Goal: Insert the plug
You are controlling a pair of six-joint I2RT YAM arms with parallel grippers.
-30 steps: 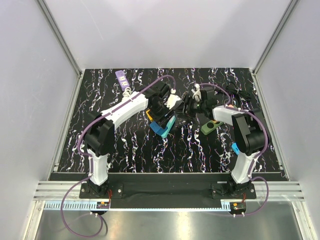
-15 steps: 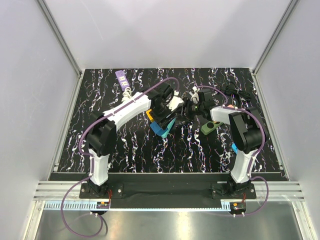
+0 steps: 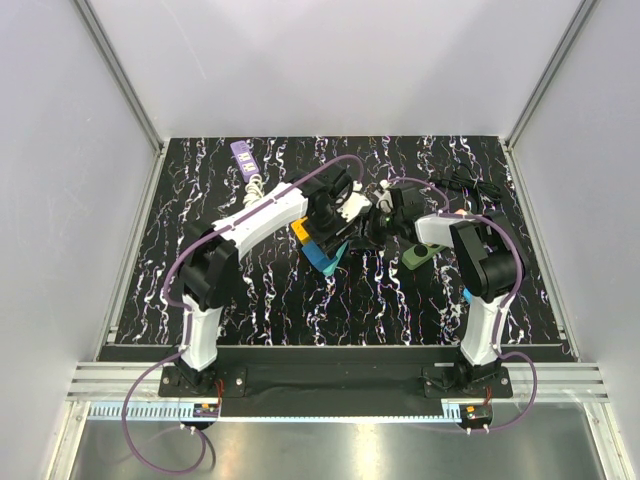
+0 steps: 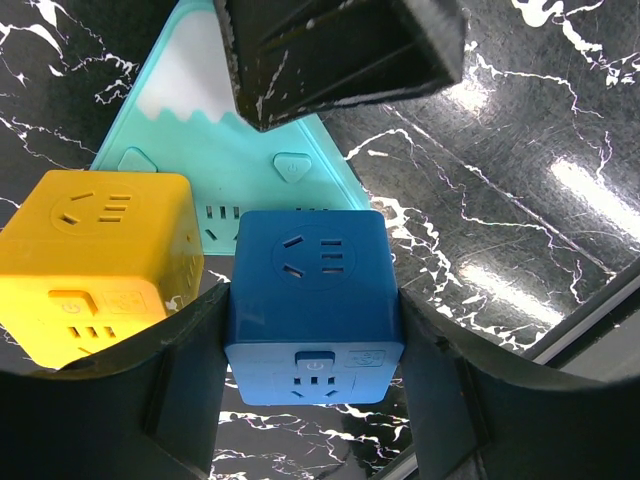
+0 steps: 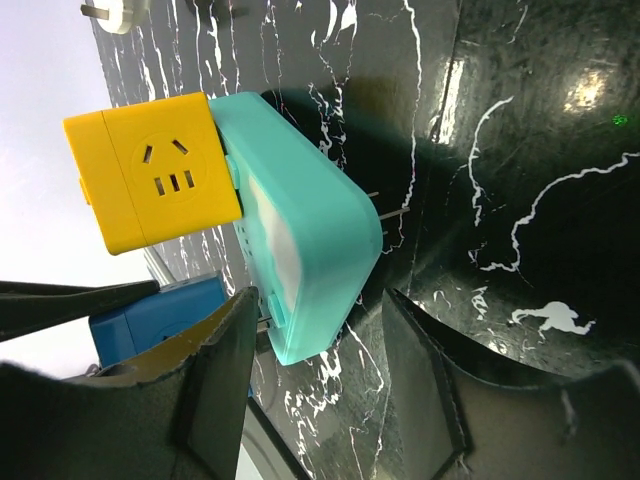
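The left jaws are closed on the blue cube, 1 finger pressed against each side, holding it just above the surface. This cube looks like the plug to be inserted. Its back face sits close to the edge of the teal base, beside the yellow cube, which already sits flush against the same base.

The right jaws stand partly open with nothing clamped between them. They hover close to the far end of the teal base, probably ready to steady it.

Picking up the cube and lining it up look done. Seating it is the doubtful part. In the right wrist view a thin gap shows between the blue cube and the teal base, so the pins may be only partly in, though the angle is too poor to be sure. What seems left is 1 firm push home, then letting go.
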